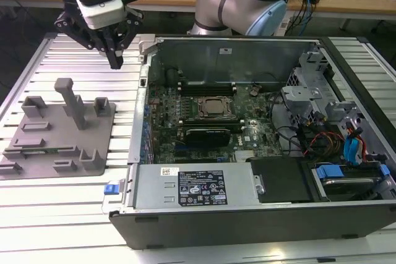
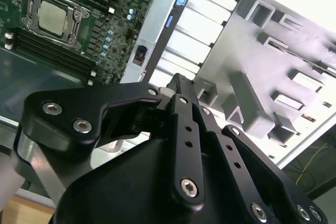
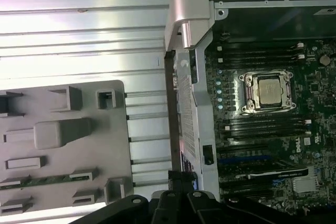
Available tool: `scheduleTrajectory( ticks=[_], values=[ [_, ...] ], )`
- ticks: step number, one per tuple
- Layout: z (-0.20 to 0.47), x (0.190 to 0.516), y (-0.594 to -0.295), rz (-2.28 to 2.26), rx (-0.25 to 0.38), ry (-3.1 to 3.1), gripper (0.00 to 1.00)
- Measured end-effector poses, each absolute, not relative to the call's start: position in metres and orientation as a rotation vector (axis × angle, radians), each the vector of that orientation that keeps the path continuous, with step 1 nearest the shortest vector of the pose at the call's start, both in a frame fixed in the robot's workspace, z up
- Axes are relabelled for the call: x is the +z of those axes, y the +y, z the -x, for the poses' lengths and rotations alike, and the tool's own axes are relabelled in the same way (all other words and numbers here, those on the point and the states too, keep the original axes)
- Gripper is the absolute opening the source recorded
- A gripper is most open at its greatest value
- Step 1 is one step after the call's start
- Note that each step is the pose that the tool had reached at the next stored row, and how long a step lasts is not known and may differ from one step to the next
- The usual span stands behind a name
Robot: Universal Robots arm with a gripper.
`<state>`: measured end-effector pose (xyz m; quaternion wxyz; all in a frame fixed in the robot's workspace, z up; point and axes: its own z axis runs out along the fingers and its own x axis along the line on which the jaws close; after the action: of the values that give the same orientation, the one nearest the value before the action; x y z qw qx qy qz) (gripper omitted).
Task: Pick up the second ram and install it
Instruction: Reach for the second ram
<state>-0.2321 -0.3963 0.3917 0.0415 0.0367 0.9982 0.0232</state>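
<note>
The second ram (image 3: 42, 180), a thin green stick, stands on its long edge in slotted holders of the grey fixture plate (image 3: 113, 145) in the first wrist view. My gripper (image 1: 116, 61) hangs above the slatted table between the fixture plate (image 1: 62, 129) and the open computer case (image 1: 139, 153). It is higher than the plate and toward the back of it. Its black fingers (image 2: 179, 85) meet at a point, shut, with nothing seen between them. Inside the case, dark memory slots (image 3: 265, 124) flank the CPU socket (image 1: 213, 108) on the motherboard.
The grey plate carries upright blocks and a tall post (image 1: 73, 100). The case's metal side wall (image 1: 148, 54) rises just to the exterior view's right of the gripper. Cables, a black card (image 1: 210, 134) and drive bays (image 1: 346, 153) crowd the case.
</note>
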Motion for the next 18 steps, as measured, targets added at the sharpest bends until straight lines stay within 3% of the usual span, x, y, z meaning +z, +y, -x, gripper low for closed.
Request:
scheduleTrajectory(
  ticks=[18],
  values=[
    [0.279, 0.391, -0.396, -0.112, 0.071, 3.056, 0.08]
  ],
)
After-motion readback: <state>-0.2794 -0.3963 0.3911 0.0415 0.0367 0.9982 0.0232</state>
